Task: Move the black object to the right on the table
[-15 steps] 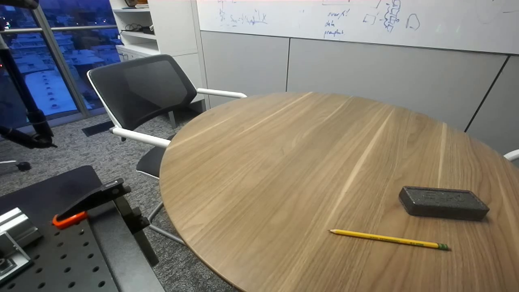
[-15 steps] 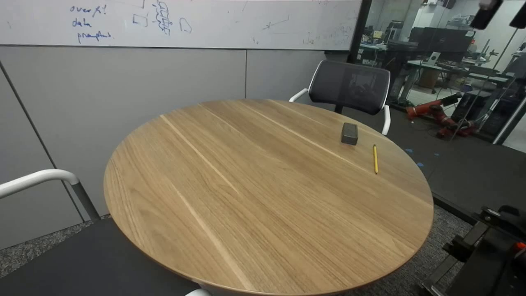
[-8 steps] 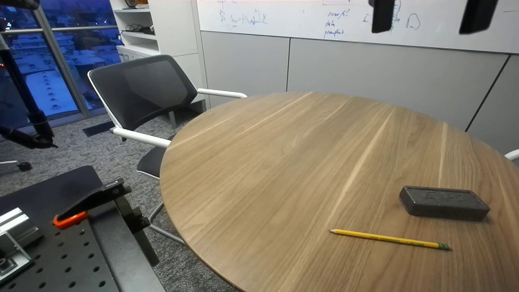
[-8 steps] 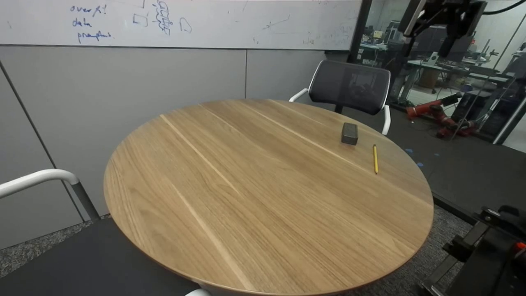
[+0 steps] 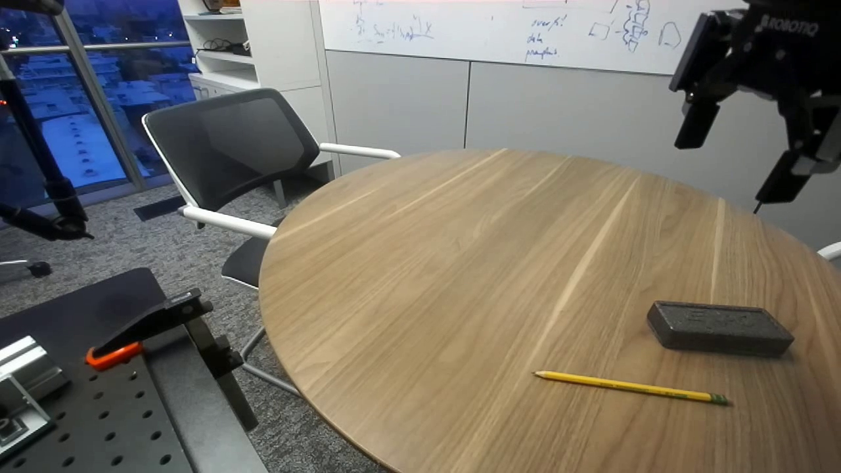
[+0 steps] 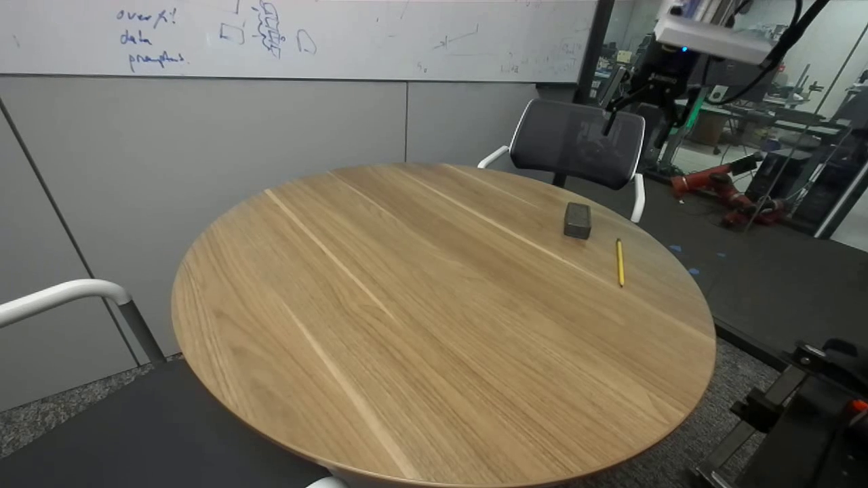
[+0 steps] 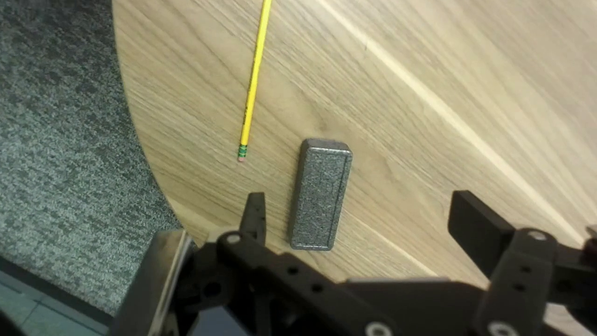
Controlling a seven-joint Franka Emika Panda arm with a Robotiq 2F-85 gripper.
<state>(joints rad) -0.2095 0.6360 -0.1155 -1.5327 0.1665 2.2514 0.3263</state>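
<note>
The black object (image 5: 721, 330) is a flat dark grey block lying on the round wood-grain table (image 5: 460, 276). It also shows in an exterior view (image 6: 577, 221) near the table's far right edge, and in the wrist view (image 7: 322, 198). My gripper (image 5: 730, 172) is open and empty, well above the table and the block. In an exterior view the gripper (image 6: 633, 137) hangs in front of a chair back. In the wrist view the block lies below, in the gap between the open fingers (image 7: 357, 200), closer to the left finger.
A yellow pencil (image 5: 631, 387) lies beside the block, and it also shows in the wrist view (image 7: 254, 84). The table's curved edge (image 7: 140, 135) runs near both. A black perforated bench (image 5: 112, 420) and a chair (image 5: 230, 144) stand by the table. Another chair (image 6: 576, 142) stands behind the block.
My gripper has come down into both exterior views from above, with its fingers apart. The block and the pencil have not moved.
</note>
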